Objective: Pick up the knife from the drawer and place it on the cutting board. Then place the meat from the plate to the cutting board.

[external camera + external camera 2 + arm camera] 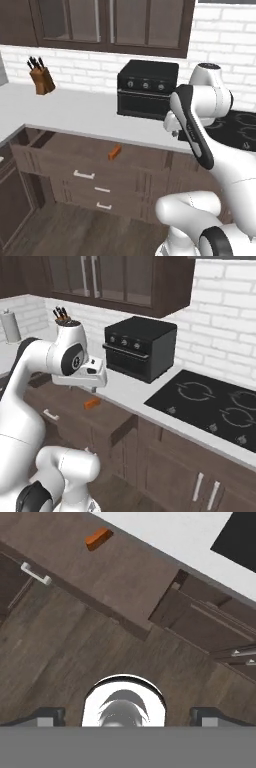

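Note:
The drawer (70, 148) stands pulled out under the counter, its silver bar handle (84, 175) on the front. On its dark floor lies the knife (115, 152), of which I make out just the orange handle (92, 403). My gripper (93, 388) hangs open above the floor in front of the drawer, higher than the knife and off to its side. Looking down from the hand, the knife (97, 538) is far off at the top left, and the fingertips (47, 717) are spread wide with nothing between them. The cutting board, plate and meat are out of view.
A black toaster oven (147, 89) sits on the white counter (75, 112) behind the drawer. A wooden block of black-handled knives (41, 77) stands at the back left. A black cooktop (215, 401) lies to the right. Closed drawers (102, 197) sit below.

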